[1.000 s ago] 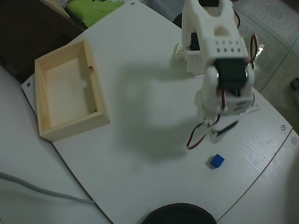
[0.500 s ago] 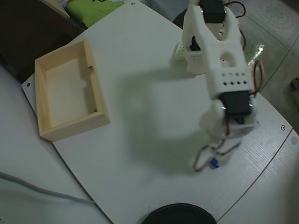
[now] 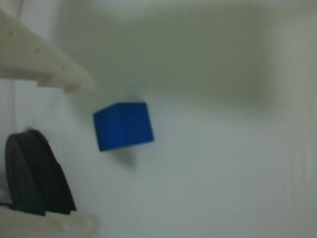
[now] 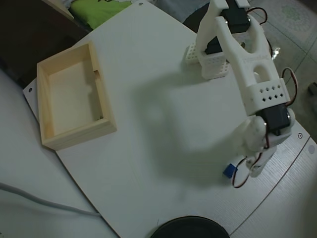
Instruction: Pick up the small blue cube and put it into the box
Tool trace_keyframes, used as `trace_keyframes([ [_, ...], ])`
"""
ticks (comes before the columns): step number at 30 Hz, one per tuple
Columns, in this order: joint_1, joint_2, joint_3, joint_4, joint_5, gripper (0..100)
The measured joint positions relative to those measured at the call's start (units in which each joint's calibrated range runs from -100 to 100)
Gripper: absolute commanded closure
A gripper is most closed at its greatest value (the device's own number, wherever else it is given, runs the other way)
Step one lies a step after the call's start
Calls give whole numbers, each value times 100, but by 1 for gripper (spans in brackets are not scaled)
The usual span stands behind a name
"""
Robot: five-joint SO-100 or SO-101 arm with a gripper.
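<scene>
The small blue cube (image 4: pixel 229 171) lies on the white board, right next to the low end of the arm. The wrist view shows the cube (image 3: pixel 123 125) resting on the surface just past the fingertips, nearer the upper finger (image 3: pixel 49 67) than the lower one (image 3: pixel 54 222). My gripper (image 3: pixel 94 152) is open and nothing sits between its fingers. From overhead the gripper (image 4: pixel 243 171) stands just right of the cube, mostly hidden under the wrist. The pale wooden box (image 4: pixel 44 99) sits far off at the board's left side, with nothing inside it.
A black round object (image 4: pixel 190 228) pokes in at the bottom edge of the overhead view and also appears in the wrist view (image 3: pixel 34 171). The board's curved right edge (image 4: pixel 297 153) runs close to the wrist. A grey cable (image 4: pixel 39 203) crosses lower left.
The arm has stretched out and swung toward the board's right edge, so the wrist now sits right of the cube instead of over it. The cube has stayed put.
</scene>
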Motion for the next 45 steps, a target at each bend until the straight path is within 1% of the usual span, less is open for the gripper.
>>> trace_keyframes([
  [8, 118, 8, 0, -34, 121, 76],
  [14, 221, 8, 9, -358, 142, 76],
  [26, 236, 8, 923, -1220, 226, 76],
  [31, 258, 8, 986, -1262, 337, 76],
  [43, 730, 8, 1575, -1663, 548, 76],
  [45, 707, 8, 1593, -1663, 553, 79],
])
